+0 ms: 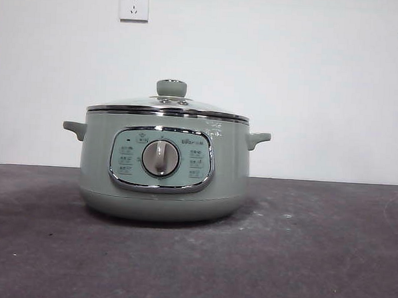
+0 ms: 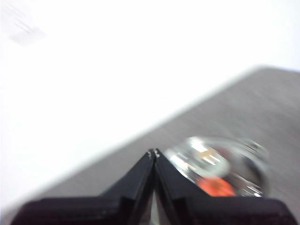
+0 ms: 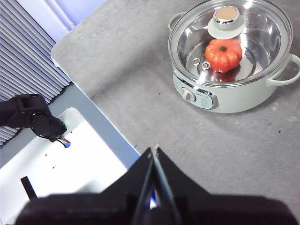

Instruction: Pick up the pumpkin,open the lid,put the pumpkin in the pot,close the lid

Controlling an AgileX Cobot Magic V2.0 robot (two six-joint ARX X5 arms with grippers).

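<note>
On the grey desk [image 1: 313, 262]: pot [image 1: 163, 164], lid [image 1: 169, 106] seated, pumpkin [image 3: 223, 55] inside. Left gripper [image 2: 154, 153] and right gripper [image 3: 154, 149]: fingers pressed together, empty, well clear of the pot.

Looks like a lab or test room, not a home kitchen: bare white wall [image 1: 289, 93] with two sockets [image 1: 134, 5], grey felt-like table [image 1: 300, 254] carrying only a pot [image 1: 164, 167], white bench [image 3: 70, 159] with black cabled gear [image 3: 33, 117] beside it, ribbed grey panel [image 3: 23, 65] behind.
</note>
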